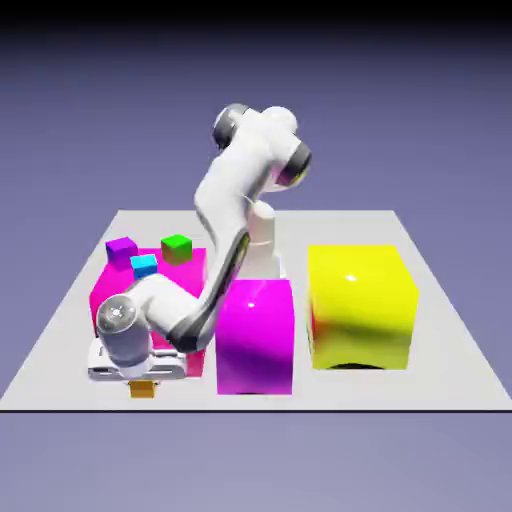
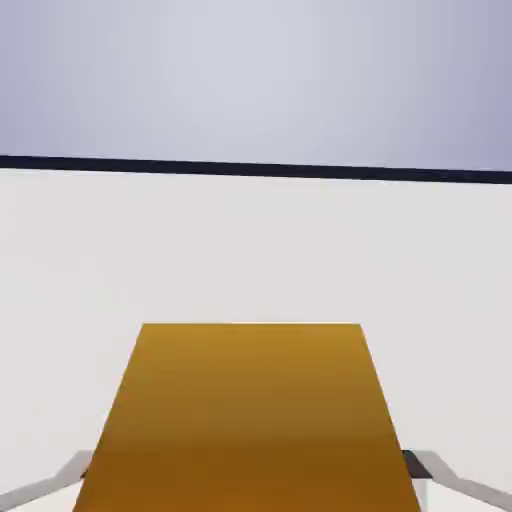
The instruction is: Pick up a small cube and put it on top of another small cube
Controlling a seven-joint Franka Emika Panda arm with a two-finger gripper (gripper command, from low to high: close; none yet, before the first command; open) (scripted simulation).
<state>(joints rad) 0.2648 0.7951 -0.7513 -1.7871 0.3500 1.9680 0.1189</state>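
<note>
1. My claw (image 2: 250, 480) is closed on the orange cube (image 2: 250, 410), near the table's (image 2: 250, 250) front edge.
2. It looks light, stiff, perhaps slippery; I'd keep this opposite-sides grip.
3. The pink block (image 1: 180, 262) stands behind, the magenta block (image 1: 255, 340) beside; I'd lift clear of both.

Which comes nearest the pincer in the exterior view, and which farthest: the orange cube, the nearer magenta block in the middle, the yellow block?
1. Orange cube: between the tips of the pincer.
2. Middle magenta block: at the picture's centre.
3. Yellow block: on the exterior view's right.
</note>
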